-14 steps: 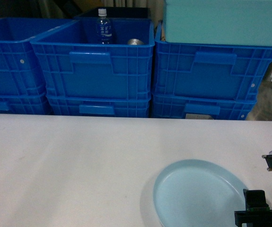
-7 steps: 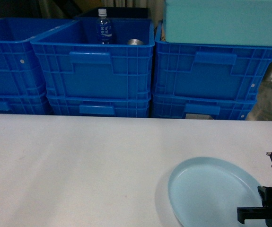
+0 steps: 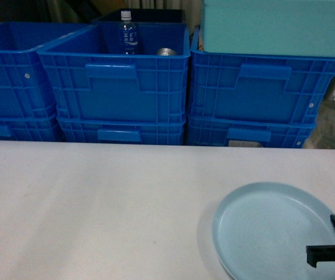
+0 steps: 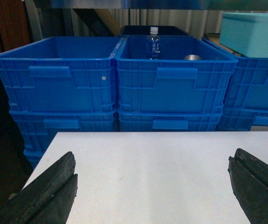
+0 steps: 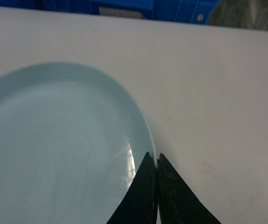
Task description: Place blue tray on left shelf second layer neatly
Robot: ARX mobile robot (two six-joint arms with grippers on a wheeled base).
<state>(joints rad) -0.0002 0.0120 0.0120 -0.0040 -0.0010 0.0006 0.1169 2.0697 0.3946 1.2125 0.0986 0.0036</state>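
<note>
The pale blue tray lies low at the right of the white table; the right wrist view shows it filling the left side. My right gripper is shut on the tray's right rim, one finger inside the rim and one outside. In the head view only its black body shows at the right edge. My left gripper hangs wide open over bare table, holding nothing, and is outside the head view. The left shelf second layer is out of view.
Stacked dark-blue crates stand in a row behind the table's far edge. The middle top crate holds a water bottle and a metal can. A teal rectangular bin sits on the right crate.
The blue tray has shifted to the right and slightly away from me, held in the right gripper, which has drawn back toward the right edge of the head view.
</note>
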